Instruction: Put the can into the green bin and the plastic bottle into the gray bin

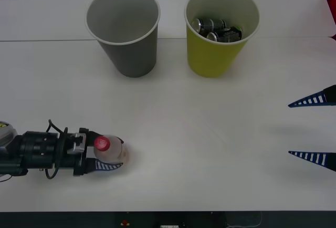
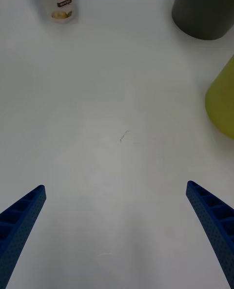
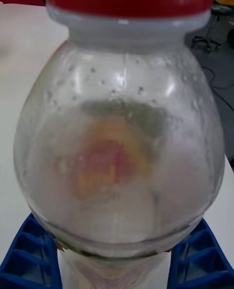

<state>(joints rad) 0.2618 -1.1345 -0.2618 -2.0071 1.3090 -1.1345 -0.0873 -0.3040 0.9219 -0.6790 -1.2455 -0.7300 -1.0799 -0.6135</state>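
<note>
Clear glossy plastic bottle [image 3: 119, 162] with smooth red cap; matt bins; shiny metal cans [image 1: 216, 29]; smooth white table [image 1: 210, 149].

two bins [image 1: 123, 33] [image 1: 220, 36] side by side at upper centre; bottle [image 1: 108, 151] at lower left; cans [image 1: 216, 29] in the right-hand bin.

A plain white tabletop [image 1: 210, 133] spans the front view, evenly lit, with a thin seam [image 1: 47, 40] running across it toward the far side. Its near edge meets a dark strip. Beyond the tabletop's edge, the left wrist view shows a wheeled chair base [image 3: 205, 43] on gray floor.
</note>
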